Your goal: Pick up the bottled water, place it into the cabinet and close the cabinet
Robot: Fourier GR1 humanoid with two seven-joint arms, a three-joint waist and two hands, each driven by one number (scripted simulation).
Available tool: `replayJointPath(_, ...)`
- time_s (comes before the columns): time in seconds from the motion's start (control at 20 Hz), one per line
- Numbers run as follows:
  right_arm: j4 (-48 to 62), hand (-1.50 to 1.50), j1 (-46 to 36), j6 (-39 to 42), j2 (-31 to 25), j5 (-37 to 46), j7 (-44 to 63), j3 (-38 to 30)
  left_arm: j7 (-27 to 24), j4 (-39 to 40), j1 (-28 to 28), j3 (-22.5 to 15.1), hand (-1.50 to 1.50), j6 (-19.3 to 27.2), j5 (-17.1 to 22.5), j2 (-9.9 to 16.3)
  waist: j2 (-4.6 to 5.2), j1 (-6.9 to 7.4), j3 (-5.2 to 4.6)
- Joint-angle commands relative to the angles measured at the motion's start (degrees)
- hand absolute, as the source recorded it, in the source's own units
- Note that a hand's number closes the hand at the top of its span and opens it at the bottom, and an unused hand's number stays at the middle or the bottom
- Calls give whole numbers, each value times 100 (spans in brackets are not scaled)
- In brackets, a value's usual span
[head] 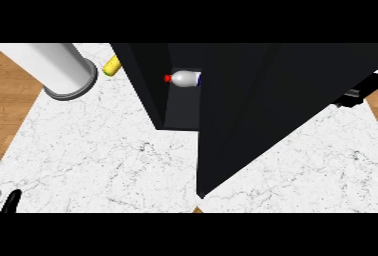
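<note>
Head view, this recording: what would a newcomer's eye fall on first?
The tall black cabinet dominates the centre and right, its door swung out over the white marble counter. Through the narrow gap shows the clear water bottle with a red cap, lying on its side inside. At upper left stands a large grey cylinder with a small yellow object behind it; only the left robot hand peeks in at lower left.

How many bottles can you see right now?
1. The bottled water lies on its side inside the black cabinet, red cap pointing left, seen through the gap beside the door. The door blocks most of the interior, so others could be hidden.
</note>
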Motion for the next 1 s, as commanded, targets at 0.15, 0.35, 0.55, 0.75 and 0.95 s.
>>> replayJointPath(0.15, 599, 150, -768, -332, 1055, -293, 1042, 995, -114, -158, 494, 709, -150, -618, 665, 226, 43, 59, 7)
replayJointPath(0.35, 867, 150, -1848, -1007, 1079, -788, 1503, 769, -337, 69, 844, 1309, -150, -1239, 1067, 305, 46, 35, 12)
replayJointPath(0.55, 1452, 150, -3160, -1732, 1090, -1332, 1781, 399, -426, 113, 1133, 1491, -150, -1622, 1264, 181, 48, 40, 16)
replayJointPath(0.75, 1995, 150, -4248, -2029, 1093, -2074, 2086, -230, -236, 26, 1277, 1880, -150, -1836, 1549, 243, 52, -8, 21)
replayJointPath(0.95, 2581, 150, -4785, -2234, 1094, -2584, 1820, -754, -164, 84, 1418, 2456, -150, -2239, 2149, 343, 43, -45, 24)
